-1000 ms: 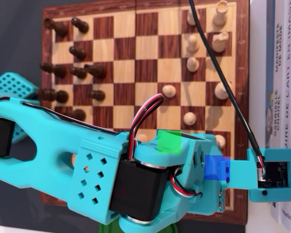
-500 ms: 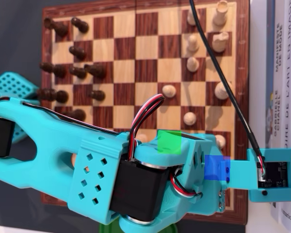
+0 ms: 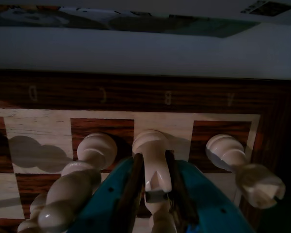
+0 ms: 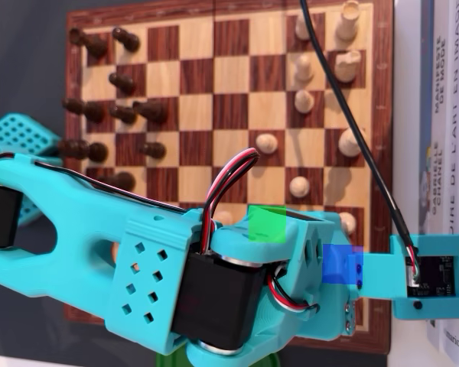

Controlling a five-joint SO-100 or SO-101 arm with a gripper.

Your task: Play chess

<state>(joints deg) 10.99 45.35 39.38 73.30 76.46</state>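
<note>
Chessboard [image 4: 229, 69]: wooden, light and dark squares, brown border; in the wrist view its edge letters D, C, B, A run left to right along the far border [image 3: 136, 92].
White knight [image 3: 153, 162]: horse-shaped head, pale wood, standing near the B file at the board's edge; it sits between my two fingers.
My gripper [image 3: 155, 189]: turquoise, narrow, jaws pressed against both sides of the white knight; I am holding it.
White bishop [image 3: 94, 150]: just left of the knight in the wrist view, round-headed, upright.
White rook [image 3: 245, 170]: right of the knight, slotted top, close to the lens and leaning in the view.
Dark pieces [image 4: 111, 115]: grouped along the left side of the overhead view.
Other white pieces [image 4: 321, 69]: on the right side of the overhead view.
My arm [image 4: 161, 267]: turquoise, covering the board's lower part from above.
Books [image 4: 440, 115]: beside the board's right edge.
</note>
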